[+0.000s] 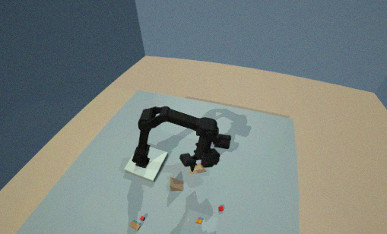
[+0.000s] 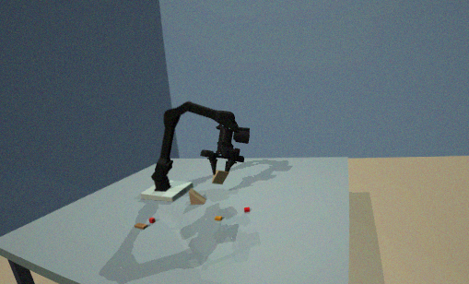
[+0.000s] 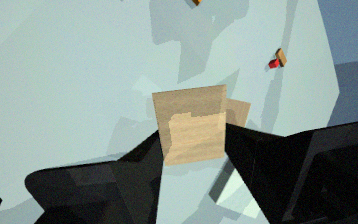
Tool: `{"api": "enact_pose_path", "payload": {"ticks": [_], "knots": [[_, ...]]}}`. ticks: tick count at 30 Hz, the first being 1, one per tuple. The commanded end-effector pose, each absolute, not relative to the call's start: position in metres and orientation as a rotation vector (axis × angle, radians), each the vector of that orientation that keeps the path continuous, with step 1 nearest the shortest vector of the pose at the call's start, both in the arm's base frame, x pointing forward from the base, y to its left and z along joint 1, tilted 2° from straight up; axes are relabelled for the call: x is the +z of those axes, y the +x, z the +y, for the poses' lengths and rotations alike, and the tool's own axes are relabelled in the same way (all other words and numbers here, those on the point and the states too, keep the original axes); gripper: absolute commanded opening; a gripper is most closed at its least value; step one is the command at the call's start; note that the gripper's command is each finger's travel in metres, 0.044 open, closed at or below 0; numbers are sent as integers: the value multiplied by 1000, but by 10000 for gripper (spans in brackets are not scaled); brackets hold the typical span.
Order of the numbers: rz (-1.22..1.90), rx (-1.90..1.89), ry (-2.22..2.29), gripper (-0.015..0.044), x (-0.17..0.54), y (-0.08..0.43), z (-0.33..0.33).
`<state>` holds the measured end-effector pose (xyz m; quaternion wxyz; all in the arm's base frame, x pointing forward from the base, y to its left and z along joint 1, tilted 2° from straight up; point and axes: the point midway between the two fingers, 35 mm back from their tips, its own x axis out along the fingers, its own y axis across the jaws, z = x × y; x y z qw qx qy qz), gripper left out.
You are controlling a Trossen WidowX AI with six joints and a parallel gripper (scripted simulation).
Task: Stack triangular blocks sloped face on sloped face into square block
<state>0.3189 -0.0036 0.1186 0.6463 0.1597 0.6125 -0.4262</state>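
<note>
My gripper (image 1: 198, 166) (image 2: 220, 172) (image 3: 188, 129) is shut on one wooden triangular block (image 1: 199, 169) (image 2: 220, 177) (image 3: 195, 102) and holds it in the air above the table (image 1: 259, 171) (image 2: 296, 240). In the exterior view the held block looks tilted. The other triangular block (image 1: 176, 184) (image 2: 197, 197) stands on the table between the held block and the arm's base, its sloped face showing. In the wrist view this lower block (image 3: 239, 111) is partly hidden behind the held one. The two blocks are apart.
The pale base plate (image 1: 148, 174) (image 2: 155, 196) is close behind the lower block. A red cube (image 1: 220, 208) (image 2: 247, 209) and an orange piece (image 1: 199, 221) (image 2: 218, 218) lie nearer the front. A second red cube (image 1: 142, 218) (image 2: 152, 220) (image 3: 273, 64) lies beside a flat brown piece (image 1: 134, 226) (image 2: 141, 226) (image 3: 281, 57).
</note>
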Motion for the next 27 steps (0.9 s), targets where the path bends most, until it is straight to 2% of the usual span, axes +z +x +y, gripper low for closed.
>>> {"api": "enact_pose_path", "payload": {"ticks": [1, 27], "knots": [[1338, -1048, 492, 0, 119, 319, -4], [911, -1534, 1277, 0, 123, 320, -6]]}}
